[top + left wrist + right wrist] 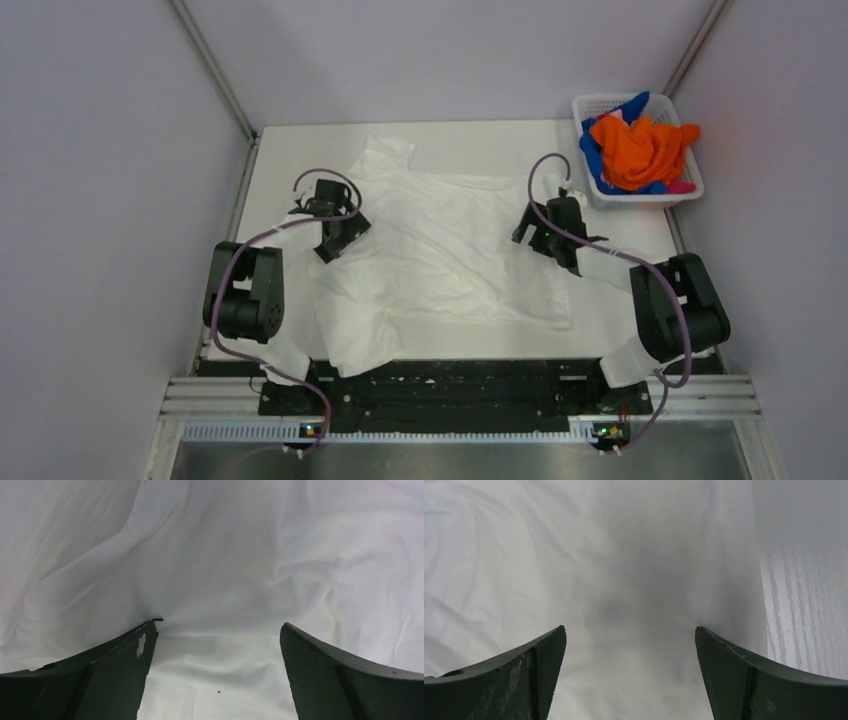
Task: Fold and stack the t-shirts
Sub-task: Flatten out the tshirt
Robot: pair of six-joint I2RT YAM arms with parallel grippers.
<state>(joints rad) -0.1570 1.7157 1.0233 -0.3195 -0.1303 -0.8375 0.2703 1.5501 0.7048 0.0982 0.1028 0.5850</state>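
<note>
Left gripper spread wide, empty, over white t-shirt. Right gripper likewise, at its right edge. Orange t-shirt in basket.

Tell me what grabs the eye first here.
A big white t-shirt sprawls crumpled across the table. A bright orange shirt tops the heap in the white basket at the far right corner. The left gripper and right gripper hang open over the white cloth.
</note>
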